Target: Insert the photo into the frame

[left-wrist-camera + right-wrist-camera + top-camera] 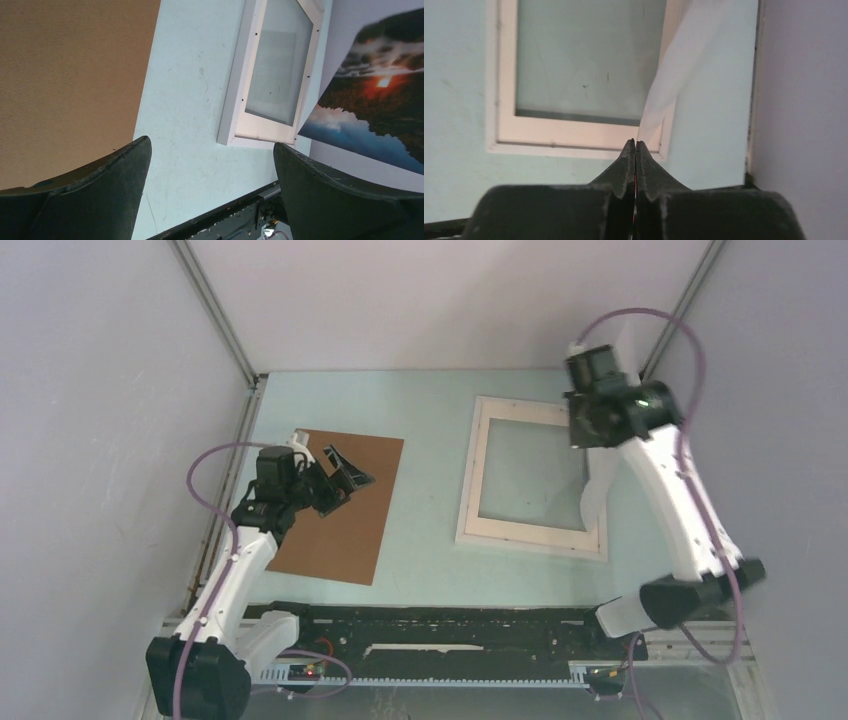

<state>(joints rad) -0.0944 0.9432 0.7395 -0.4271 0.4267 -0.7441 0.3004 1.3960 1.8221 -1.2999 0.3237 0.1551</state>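
The photo, a print of dark clouds and a red-orange sun, hangs on edge in the air over the right side of the frame. My right gripper is shut on the photo's edge, and its white back slopes up and away from the fingertips. The thin white frame lies flat on the pale green table, its pane bare. My left gripper is open and holds nothing. It hovers at the right edge of the brown backing board, well left of the frame.
The brown backing board lies flat on the left of the table. A black rail runs along the near edge between the arm bases. Grey walls close in on the left, back and right, the right one close beside the frame.
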